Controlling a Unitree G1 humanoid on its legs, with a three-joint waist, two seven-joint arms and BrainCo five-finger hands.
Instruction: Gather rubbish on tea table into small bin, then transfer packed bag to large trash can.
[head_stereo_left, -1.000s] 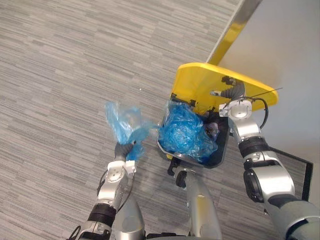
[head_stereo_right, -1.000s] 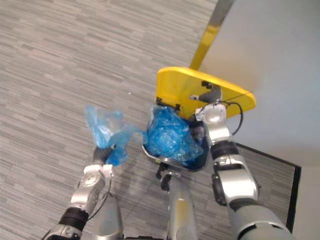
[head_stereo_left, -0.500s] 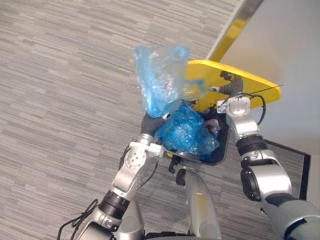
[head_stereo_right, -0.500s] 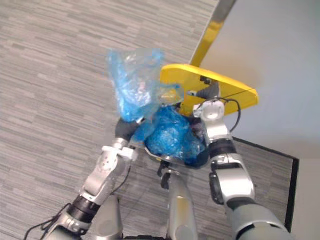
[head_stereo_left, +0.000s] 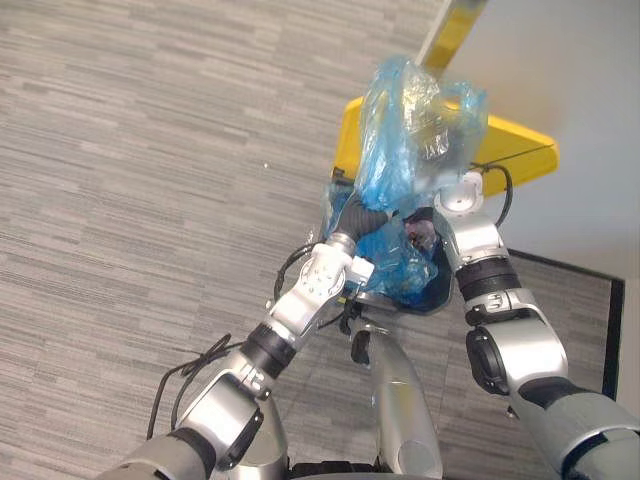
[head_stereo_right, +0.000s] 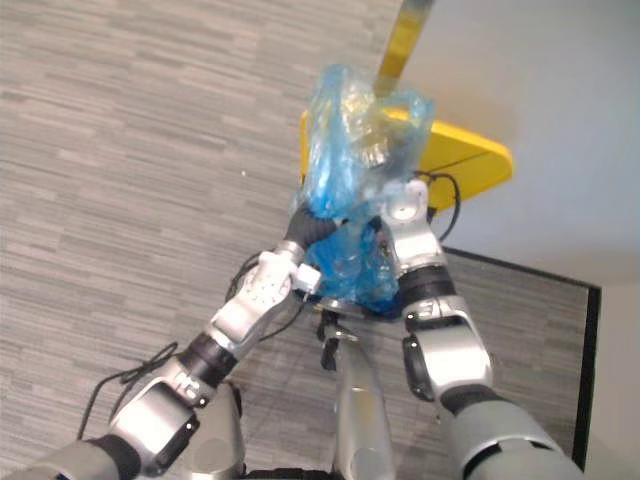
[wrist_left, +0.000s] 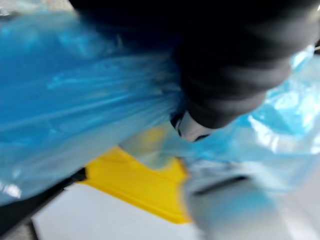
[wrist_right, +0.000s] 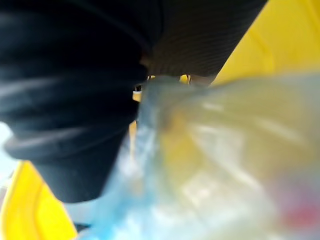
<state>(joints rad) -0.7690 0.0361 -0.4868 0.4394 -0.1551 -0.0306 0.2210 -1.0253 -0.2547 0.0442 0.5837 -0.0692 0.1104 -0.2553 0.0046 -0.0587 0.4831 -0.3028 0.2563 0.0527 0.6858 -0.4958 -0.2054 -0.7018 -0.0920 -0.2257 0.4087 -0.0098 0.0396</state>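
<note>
A translucent blue rubbish bag (head_stereo_left: 415, 130) with scraps inside hangs above the large trash can (head_stereo_left: 437, 296), and my left hand (head_stereo_left: 362, 214) is shut on its gathered neck. The can is dark with a blue liner (head_stereo_left: 395, 262), and its yellow lid (head_stereo_left: 512, 150) stands raised behind the bag. In the left wrist view the bag (wrist_left: 75, 115) bunches against the hand's dark cover (wrist_left: 235, 75). My right arm reaches up beside the can. Its hand (wrist_right: 75, 100) is by the lid, behind the bag, with the fingers hidden.
Grey striped carpet (head_stereo_left: 140, 150) spreads to the left and front of the can. A pale wall (head_stereo_left: 580, 70) with a yellow strip (head_stereo_left: 450, 30) at its edge stands close behind it. A dark strip edges the carpet at the right.
My left hand has swung the blue bag from low at the left, up and right, until it hangs over the open can in front of the lid and the right hand.
</note>
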